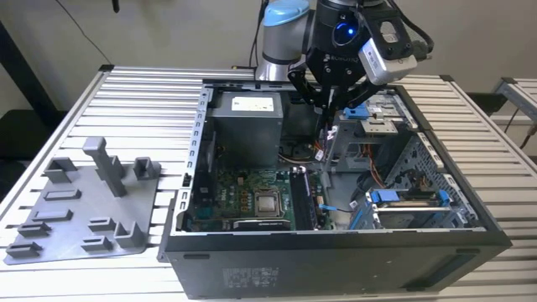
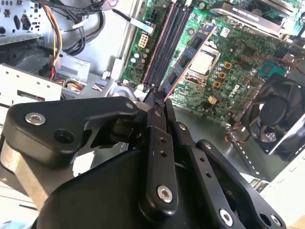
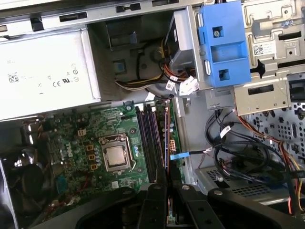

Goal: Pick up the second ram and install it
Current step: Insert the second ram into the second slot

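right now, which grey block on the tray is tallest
The T-topped post on the tray; it rises well above all the rest, which sit low.

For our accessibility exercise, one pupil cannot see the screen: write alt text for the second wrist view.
The gripper is shut on the second ram, a dark blue stick with black chips, held above the green motherboard and roughly parallel to its long black slots. The silver processor and a black fan are nearby.
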Action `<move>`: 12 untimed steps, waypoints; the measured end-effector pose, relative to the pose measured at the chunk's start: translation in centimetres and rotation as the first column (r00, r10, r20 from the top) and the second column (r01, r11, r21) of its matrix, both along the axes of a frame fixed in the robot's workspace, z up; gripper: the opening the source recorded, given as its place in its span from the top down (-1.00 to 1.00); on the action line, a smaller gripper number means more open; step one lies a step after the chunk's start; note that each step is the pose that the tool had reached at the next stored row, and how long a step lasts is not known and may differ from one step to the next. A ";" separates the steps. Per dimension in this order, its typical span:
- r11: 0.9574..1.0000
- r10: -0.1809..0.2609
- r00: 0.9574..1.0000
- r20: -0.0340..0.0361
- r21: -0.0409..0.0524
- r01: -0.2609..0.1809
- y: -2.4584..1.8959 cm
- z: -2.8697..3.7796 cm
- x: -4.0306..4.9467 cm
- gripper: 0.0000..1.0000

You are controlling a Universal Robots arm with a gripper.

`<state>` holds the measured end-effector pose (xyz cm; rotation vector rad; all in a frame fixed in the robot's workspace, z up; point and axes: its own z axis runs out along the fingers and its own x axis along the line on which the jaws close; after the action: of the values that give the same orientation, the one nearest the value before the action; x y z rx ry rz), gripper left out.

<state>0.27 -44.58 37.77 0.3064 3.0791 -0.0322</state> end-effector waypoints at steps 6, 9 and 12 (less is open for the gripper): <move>1.000 -0.007 1.000 0.000 -0.001 0.007 0.01 -0.04 0.00 0.72; 1.000 -0.017 1.000 0.000 -0.001 0.017 0.00 -0.17 -0.01 0.72; 1.000 -0.015 1.000 0.000 -0.001 0.015 0.00 -0.44 0.00 0.72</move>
<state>0.27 -44.58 37.32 0.3302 3.0770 -0.0338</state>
